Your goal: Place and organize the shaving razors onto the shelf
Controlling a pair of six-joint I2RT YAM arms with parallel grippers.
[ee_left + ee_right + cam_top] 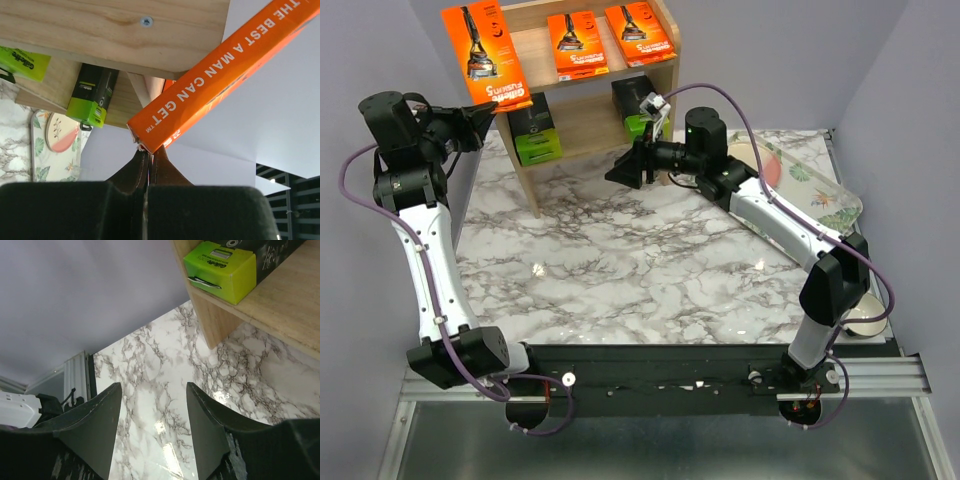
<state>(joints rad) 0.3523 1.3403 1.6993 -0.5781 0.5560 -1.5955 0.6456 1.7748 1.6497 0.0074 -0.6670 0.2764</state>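
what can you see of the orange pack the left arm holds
The orange pack is a flat cardboard box picturing a razor, with white lettering along its side. The left tool pinches its lower corner, holding it tilted at the upper left end of the shelf. Whether the two touch is unclear.

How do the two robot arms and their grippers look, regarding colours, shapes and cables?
Both arms have white links with black joints: left arm, right arm. A thin purple cable runs along each. The left gripper and right gripper are dark and tapered.
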